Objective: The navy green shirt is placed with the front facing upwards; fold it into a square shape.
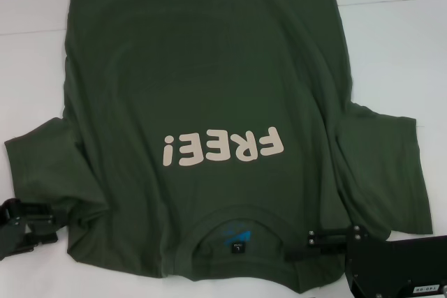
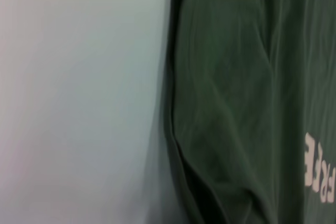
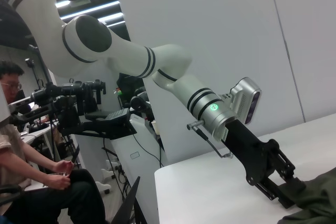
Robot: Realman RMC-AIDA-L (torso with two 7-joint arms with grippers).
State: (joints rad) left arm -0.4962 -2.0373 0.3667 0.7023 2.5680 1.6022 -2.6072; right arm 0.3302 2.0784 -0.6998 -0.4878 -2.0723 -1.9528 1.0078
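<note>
The navy green shirt lies front up on the white table, its collar and blue neck label nearest me and the cream "FREE!" lettering upside down. My left gripper sits at the near left, against the bunched edge of the left sleeve. The right wrist view shows that same left gripper meeting the shirt's edge. My right gripper hovers over the shoulder just right of the collar, open, with green cloth showing between its fingers. The left wrist view holds the shirt's side and part of the lettering.
The white table extends past the shirt on both sides. The right sleeve is spread out flat. Beyond the table, a seated person and equipment stands appear in the right wrist view.
</note>
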